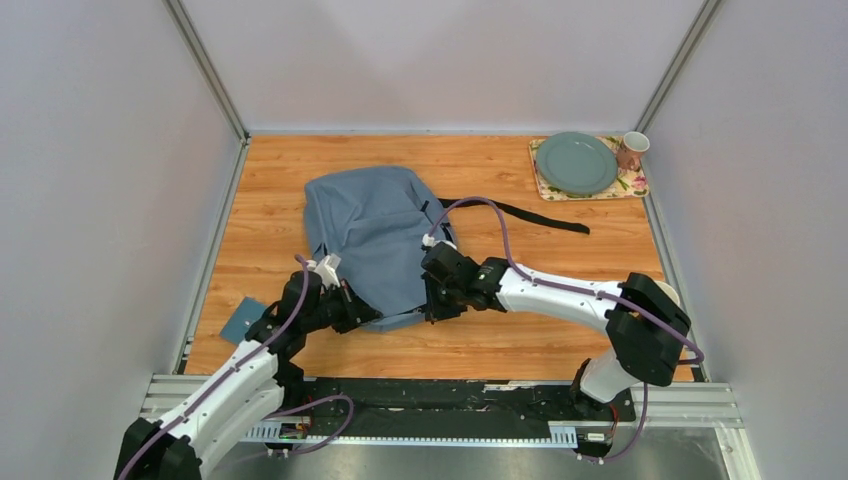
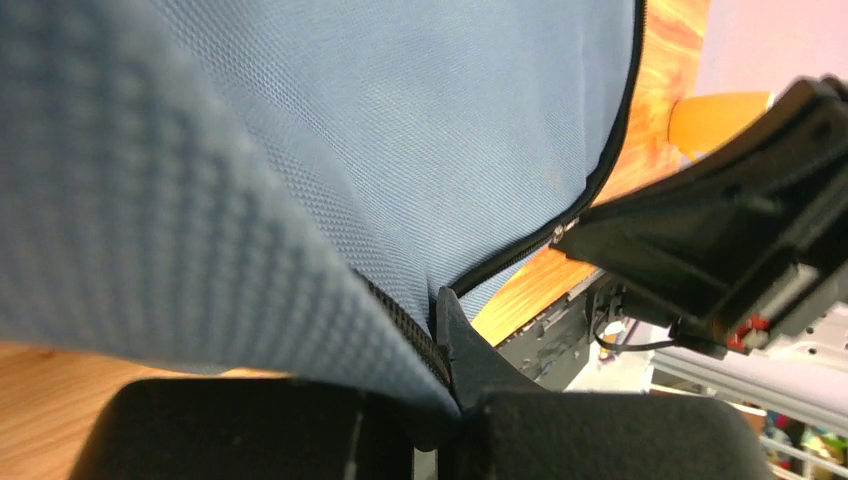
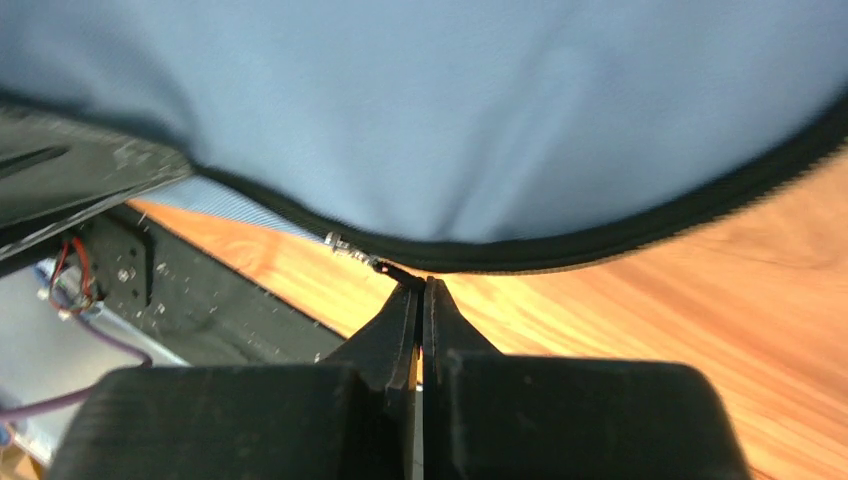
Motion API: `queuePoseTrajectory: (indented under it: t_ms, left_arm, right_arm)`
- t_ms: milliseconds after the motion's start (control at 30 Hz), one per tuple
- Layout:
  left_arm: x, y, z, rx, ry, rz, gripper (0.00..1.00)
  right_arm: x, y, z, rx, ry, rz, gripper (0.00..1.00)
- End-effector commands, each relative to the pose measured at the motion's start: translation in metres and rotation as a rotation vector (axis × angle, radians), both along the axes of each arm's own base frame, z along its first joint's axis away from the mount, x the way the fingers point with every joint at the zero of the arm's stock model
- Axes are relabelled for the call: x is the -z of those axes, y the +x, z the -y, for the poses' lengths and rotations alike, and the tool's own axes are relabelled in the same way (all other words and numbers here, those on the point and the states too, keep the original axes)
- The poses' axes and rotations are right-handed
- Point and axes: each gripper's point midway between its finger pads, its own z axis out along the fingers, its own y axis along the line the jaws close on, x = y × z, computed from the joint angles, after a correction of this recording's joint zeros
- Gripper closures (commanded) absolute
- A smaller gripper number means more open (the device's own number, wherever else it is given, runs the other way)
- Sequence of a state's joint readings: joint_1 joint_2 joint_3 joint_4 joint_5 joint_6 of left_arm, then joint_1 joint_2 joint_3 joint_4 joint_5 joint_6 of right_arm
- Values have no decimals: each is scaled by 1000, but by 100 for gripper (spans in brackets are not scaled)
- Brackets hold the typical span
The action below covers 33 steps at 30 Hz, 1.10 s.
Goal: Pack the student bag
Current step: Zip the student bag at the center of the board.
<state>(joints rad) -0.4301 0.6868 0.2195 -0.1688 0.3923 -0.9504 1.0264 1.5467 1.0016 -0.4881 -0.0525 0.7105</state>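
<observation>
The student bag [image 1: 375, 235], a soft grey-blue backpack with dark zips, lies flat in the middle of the wooden table. At the bag's near-left edge my left gripper [image 1: 365, 310] is shut on the fabric. In the left wrist view the zip-lined rim of the bag [image 2: 400, 150] is pinched between its fingers [image 2: 470, 350]. My right gripper [image 1: 432, 305] sits at the bag's near edge, a little to the right. In the right wrist view that gripper [image 3: 422, 285] is shut on the small zip pull [image 3: 365, 258] under the bag's [image 3: 450, 120] black zip line.
A blue notebook [image 1: 243, 320] lies at the near left, beside the left arm. On a flowered mat at the far right stand a green plate [image 1: 576, 163] and a mug [image 1: 632, 150]. A black strap [image 1: 530, 215] trails right from the bag. Walls close in on both sides.
</observation>
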Motion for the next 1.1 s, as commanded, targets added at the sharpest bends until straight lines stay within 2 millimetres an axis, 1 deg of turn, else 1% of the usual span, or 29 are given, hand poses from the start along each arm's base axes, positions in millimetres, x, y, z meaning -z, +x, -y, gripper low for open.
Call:
queuePoseTrajectory:
  t_ms: [0, 100, 167, 267, 300, 333, 400, 433, 500, 533, 567, 600, 633, 667, 700, 733, 767, 800, 833, 867, 933, 967, 1000, 1033, 1067]
  left_arm:
    - [-11, 12, -17, 33, 102, 173, 100]
    - [-15, 15, -27, 21, 67, 173, 100]
    - [-16, 14, -32, 25, 35, 148, 100]
    - [-18, 17, -43, 6, 46, 154, 100]
    - [-24, 20, -46, 6, 51, 173, 100]
    - [-25, 19, -46, 10, 45, 161, 100]
    - [-31, 24, -50, -5, 48, 164, 100]
    - [-32, 23, -48, 5, 35, 153, 100]
    - [-39, 23, -43, 17, 0, 148, 82]
    - [-43, 23, -40, 32, -22, 150, 59]
    - [-48, 24, -39, 35, -27, 155, 50]
    - [-52, 24, -40, 35, -23, 168, 44]
    - [-54, 25, -42, 26, -8, 175, 35]
    - [-65, 28, -45, 28, 24, 218, 32]
    - [-69, 30, -49, 19, 54, 236, 29]
    - [-69, 30, -59, -22, 113, 234, 25]
    - [-85, 34, -65, -26, 164, 299, 25]
    - [-92, 35, -71, -41, 201, 323, 25]
    - [-97, 34, -81, -79, 259, 334, 25]
    - [-117, 37, -86, -84, 300, 404, 24]
    - [-132, 36, -97, -117, 357, 450, 24]
    - [-149, 36, -96, -94, 374, 517, 24]
    - [-157, 35, -92, -53, 370, 558, 23]
    - [-161, 32, -82, 15, 338, 561, 23]
    - [-170, 30, -77, 51, 327, 586, 23]
  right_arm:
    - [-11, 39, 31, 88, -100, 106, 100]
    - [-20, 55, 38, 112, -102, 137, 100]
    - [-20, 63, 47, 121, -127, 146, 100]
    - [-18, 71, 57, 137, -165, 156, 100]
    - [-17, 71, 59, 140, -173, 155, 100]
    - [-16, 71, 62, 143, -179, 154, 100]
    - [-16, 71, 62, 141, -169, 151, 100]
    - [-16, 68, 60, 132, -156, 145, 100]
    - [-21, 63, 49, 112, -86, 126, 100]
    - [-16, 58, 49, 109, -75, 107, 100]
    - [-20, 53, 41, 88, -23, 90, 100]
    - [-19, 50, 40, 87, -10, 78, 100]
    - [-15, 46, 40, 94, -1, 59, 100]
    - [-17, 43, 37, 87, 25, 56, 100]
    - [-17, 42, 36, 91, 35, 50, 100]
    - [-17, 40, 36, 94, 40, 41, 100]
    - [-16, 39, 37, 97, 44, 38, 100]
    - [-17, 38, 37, 98, 48, 35, 100]
    - [-19, 38, 37, 96, 54, 37, 100]
    - [-19, 37, 37, 97, 56, 37, 100]
    - [-23, 37, 37, 97, 67, 41, 100]
    - [-25, 38, 36, 96, 71, 43, 100]
    - [-26, 38, 35, 97, 75, 45, 100]
    - [-28, 38, 34, 94, 82, 45, 100]
    - [-29, 38, 33, 94, 89, 46, 100]
